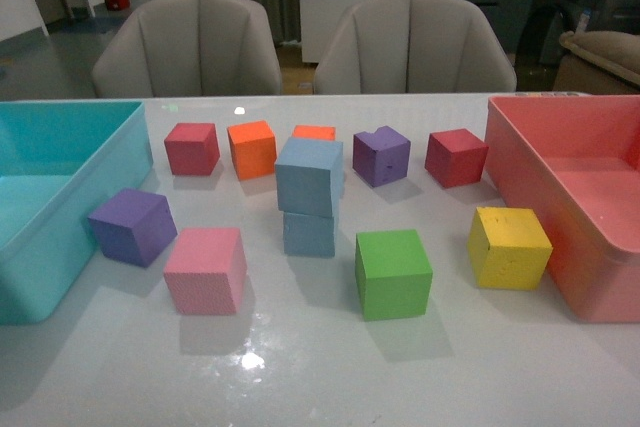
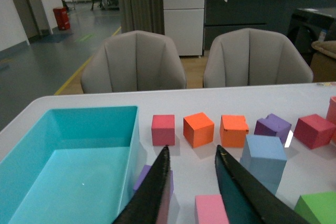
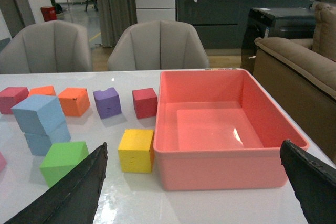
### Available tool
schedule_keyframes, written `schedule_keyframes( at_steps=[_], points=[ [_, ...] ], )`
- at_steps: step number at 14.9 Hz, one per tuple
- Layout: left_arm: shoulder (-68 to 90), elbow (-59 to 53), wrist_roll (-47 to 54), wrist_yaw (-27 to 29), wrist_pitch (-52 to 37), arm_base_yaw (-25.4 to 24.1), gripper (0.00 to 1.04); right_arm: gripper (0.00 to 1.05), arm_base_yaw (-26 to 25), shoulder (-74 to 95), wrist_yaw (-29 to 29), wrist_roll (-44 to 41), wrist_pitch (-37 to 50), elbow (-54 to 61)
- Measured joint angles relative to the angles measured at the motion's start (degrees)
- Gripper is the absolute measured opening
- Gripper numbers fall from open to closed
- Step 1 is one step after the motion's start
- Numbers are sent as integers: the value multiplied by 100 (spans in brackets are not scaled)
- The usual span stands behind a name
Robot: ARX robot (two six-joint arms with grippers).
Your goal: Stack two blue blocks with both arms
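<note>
Already stacked, to all appearances: upper blue block [image 1: 309, 175] sitting on lower blue block [image 1: 309, 232], twisted a little and overhanging its edges, both near the middle of the white table [image 1: 320, 367]. Relative to the stack: green cube [image 1: 393, 272] just in front and right, pink cube [image 1: 206, 269] in front and left, orange cube [image 1: 252, 148] behind left, notched purple cube [image 1: 380, 155] behind right.

Probably light, matte foam with a slightly rough skin; soft enough to dent, unlikely to slip. Best taken across two opposite flat side faces at mid-height, gently, since the skewed top block looks easy to nudge off.

Left gripper [image 2: 191, 169] partly open, nothing between the dark fingers, hanging on the teal bin [image 2: 68, 166] side of the stack, well short of it. Right gripper [image 3: 197, 179] spread very wide, empty, above the table's near edge beside the red bin [image 3: 220, 161].

No arm visible from the front camera. Second orange cube [image 1: 314, 132] mostly hidden behind the stack; lower block partly covered in the left wrist view.
</note>
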State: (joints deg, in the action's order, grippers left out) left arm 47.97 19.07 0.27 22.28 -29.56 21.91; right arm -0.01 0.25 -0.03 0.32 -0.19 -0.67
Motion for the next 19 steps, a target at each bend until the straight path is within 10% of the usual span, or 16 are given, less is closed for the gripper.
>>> schedule_keyframes(
  at_steps=[3, 11, 19],
  points=[
    [-726, -734, -15, -675, 122, -671, 2, 98, 0, 0, 2, 0, 0, 0],
    [-2396, -1585, -20, -2186, 911, -2175, 2, 98, 0, 0, 2, 0, 2, 0],
    [-3467, -1847, -24, -2227, 1631, -2184, 2, 98, 0, 0, 2, 0, 0, 0]
  ],
)
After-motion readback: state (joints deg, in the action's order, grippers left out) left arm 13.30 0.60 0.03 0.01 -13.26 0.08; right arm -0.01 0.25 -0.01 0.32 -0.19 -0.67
